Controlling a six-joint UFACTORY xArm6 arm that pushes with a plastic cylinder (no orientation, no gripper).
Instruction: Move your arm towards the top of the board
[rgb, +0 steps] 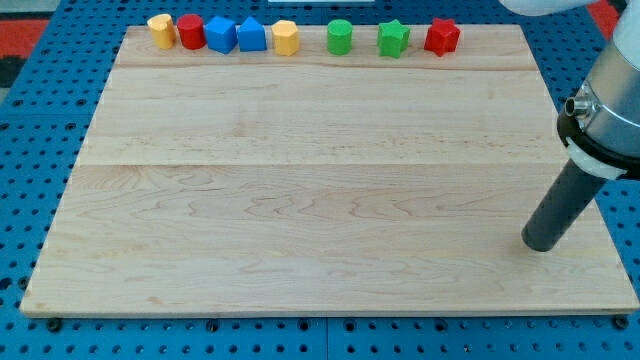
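My tip (541, 243) rests on the wooden board (300, 190) near the view's lower right, far from every block. Along the board's top edge stands a row of blocks: a yellow block (160, 30), a red block (190, 31), a blue block (220, 34), a blue house-shaped block (251, 35), a yellow hexagonal block (285, 37), a green cylinder (340, 38), a green star (393, 39) and a red star (441, 37). The first five touch or nearly touch; the last three stand apart.
The board lies on a blue pegboard table (40, 150). The arm's grey and white body (612, 95) fills the view's right edge above the rod.
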